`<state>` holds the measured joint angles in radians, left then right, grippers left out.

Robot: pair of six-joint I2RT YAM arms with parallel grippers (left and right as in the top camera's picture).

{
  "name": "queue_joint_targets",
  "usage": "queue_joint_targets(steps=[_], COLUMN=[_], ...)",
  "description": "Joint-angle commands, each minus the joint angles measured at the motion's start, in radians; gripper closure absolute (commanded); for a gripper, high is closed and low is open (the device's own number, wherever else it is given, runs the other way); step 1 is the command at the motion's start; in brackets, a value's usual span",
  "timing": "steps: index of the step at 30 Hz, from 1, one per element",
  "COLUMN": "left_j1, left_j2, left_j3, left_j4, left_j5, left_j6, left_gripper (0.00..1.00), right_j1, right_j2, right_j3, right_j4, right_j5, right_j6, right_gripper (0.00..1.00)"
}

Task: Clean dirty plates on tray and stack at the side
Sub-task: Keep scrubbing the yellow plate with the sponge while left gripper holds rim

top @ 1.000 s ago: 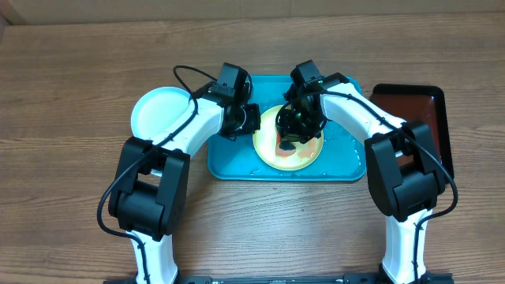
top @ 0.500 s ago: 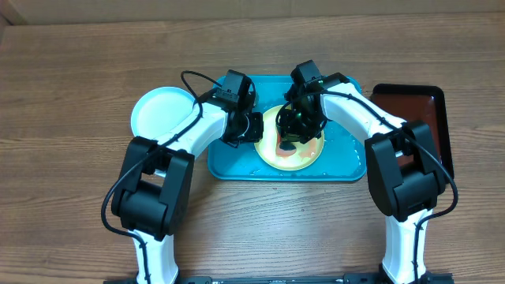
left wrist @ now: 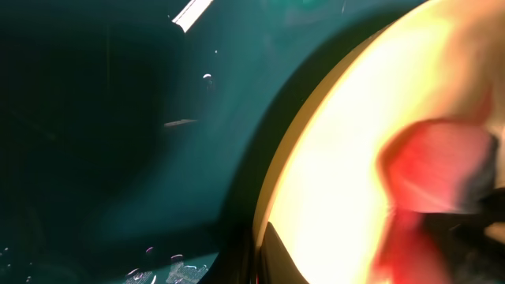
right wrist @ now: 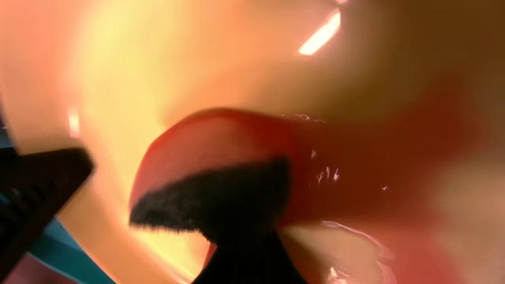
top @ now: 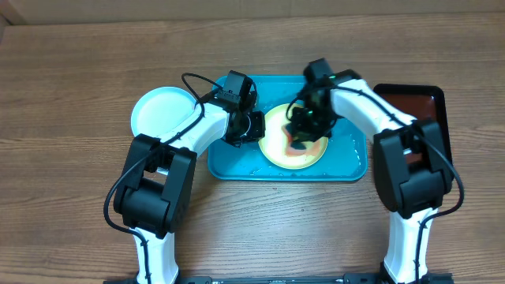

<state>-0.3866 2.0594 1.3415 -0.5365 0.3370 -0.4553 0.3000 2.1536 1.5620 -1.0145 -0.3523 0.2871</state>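
A pale yellow plate (top: 274,148) with red smears lies on the teal tray (top: 237,164). My left gripper (top: 256,126) is shut on the plate's left rim; the left wrist view shows the rim (left wrist: 339,158) between the jaws (left wrist: 264,260) above the tray floor (left wrist: 118,118). My right gripper (top: 306,130) is shut on a red sponge with a black scrub side (top: 298,144) and presses it on the plate. The right wrist view shows the sponge (right wrist: 213,181) against the wet plate (right wrist: 158,63). A light blue plate with a white centre (top: 162,110) lies on the table left of the tray.
A smaller dark red-black tray (top: 418,110) sits to the right of the teal tray, behind my right arm. The wooden table (top: 79,197) stretches round both trays. Water drops glint on the teal tray's front part.
My left gripper has closed on the plate's left rim. My right gripper and the sponge have shifted right across the plate.
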Motion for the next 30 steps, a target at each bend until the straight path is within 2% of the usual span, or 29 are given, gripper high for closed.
queue_joint_targets(steps=[1,8,14,20,30], left_j1=[0.005,0.022,0.022,0.023,0.040], left_j2=[0.034,0.034,0.034,0.034,0.034], left_j3=[-0.005,-0.005,-0.005,-0.005,-0.005], left_j4=[0.006,0.022,0.023,0.031,0.039], left_j5=[-0.034,-0.034,-0.034,-0.033,-0.026], left_j6=[-0.028,-0.032,-0.031,-0.032,-0.047], left_gripper=[0.96,0.96,0.96,0.96,0.96], right_j1=[-0.075,-0.098,-0.029,0.051,0.161], right_j2=[0.019,0.017,0.017,0.017,0.017], right_j3=[0.058,0.111,0.072,-0.018,-0.081], right_j4=[-0.036,-0.088,-0.041,0.027,0.164], right_j5=[0.101,0.135,0.135,0.124,-0.190], right_j6=[-0.003,-0.006,0.007,0.097,0.082], right_gripper=[0.96,0.96,0.96,0.96,0.96])
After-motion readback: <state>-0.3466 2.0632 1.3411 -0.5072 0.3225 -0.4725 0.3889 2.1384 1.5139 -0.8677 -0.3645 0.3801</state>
